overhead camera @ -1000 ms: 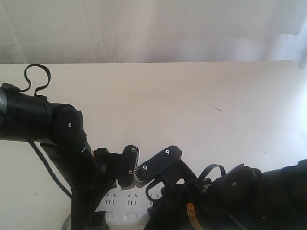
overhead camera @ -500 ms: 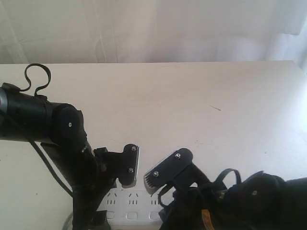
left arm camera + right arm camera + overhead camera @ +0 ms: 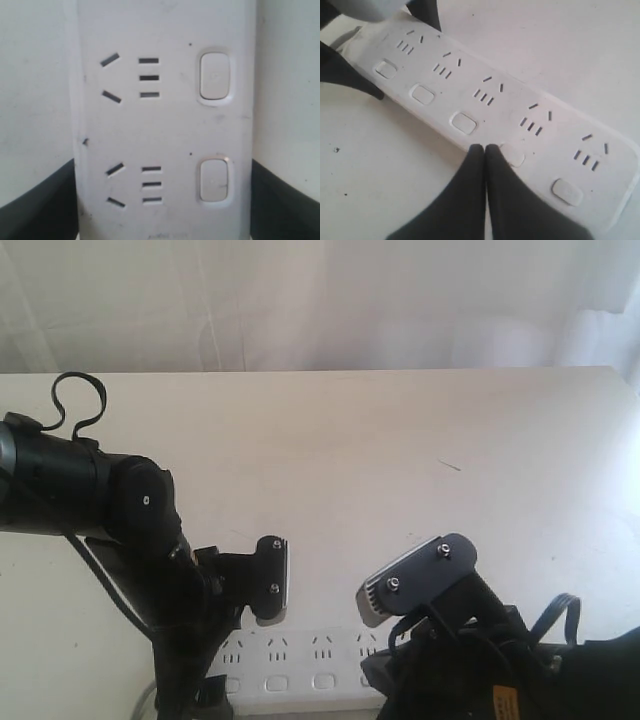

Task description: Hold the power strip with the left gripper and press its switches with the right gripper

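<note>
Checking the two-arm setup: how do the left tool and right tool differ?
The left tool straddles the power strip, a finger against each long edge; the right tool holds nothing. The left tool's fingers are spread by the strip's width; the right tool's are shut tip to tip above the strip. Both are black, but only the left one is down at the strip.

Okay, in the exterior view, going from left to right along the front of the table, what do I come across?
looped black cable → left gripper, clamped across the strip → uncovered stretch of the power strip → right gripper, fingers shut → orange label on that arm
</note>
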`<state>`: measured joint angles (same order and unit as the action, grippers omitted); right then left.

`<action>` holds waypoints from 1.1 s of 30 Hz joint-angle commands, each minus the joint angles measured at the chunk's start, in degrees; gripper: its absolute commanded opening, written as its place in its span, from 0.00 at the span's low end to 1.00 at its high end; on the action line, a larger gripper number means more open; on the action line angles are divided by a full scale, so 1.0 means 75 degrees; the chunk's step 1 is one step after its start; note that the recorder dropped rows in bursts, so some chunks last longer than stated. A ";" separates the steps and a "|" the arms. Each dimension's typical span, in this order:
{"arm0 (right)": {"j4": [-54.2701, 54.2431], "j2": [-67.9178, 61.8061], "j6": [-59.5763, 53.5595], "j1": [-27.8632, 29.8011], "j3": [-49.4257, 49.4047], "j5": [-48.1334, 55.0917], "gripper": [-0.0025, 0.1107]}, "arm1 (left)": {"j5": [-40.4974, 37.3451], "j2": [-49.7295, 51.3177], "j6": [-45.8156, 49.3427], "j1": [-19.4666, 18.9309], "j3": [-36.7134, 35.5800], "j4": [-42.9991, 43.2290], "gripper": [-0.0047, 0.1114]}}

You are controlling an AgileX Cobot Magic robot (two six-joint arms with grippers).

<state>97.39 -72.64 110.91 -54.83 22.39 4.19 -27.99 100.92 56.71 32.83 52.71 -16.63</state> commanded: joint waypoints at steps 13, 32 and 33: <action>0.0032 0.0047 0.0042 -0.0005 -0.0102 0.0518 0.02 | -0.0268 0.0250 -0.0427 -0.0015 -0.0132 0.0342 0.04; 0.0341 -0.0779 0.0428 -0.0005 -0.0017 0.0794 0.02 | -0.0269 0.0250 -0.0543 -0.0015 -0.0132 0.0342 0.04; 0.0341 -0.0842 0.0428 -0.0005 -0.0017 0.0826 0.02 | -0.0269 0.0250 -0.0543 -0.0015 -0.0132 0.0342 0.04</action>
<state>99.32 -77.75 113.25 -54.83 22.16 9.79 -27.85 100.92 54.60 32.83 52.84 -15.55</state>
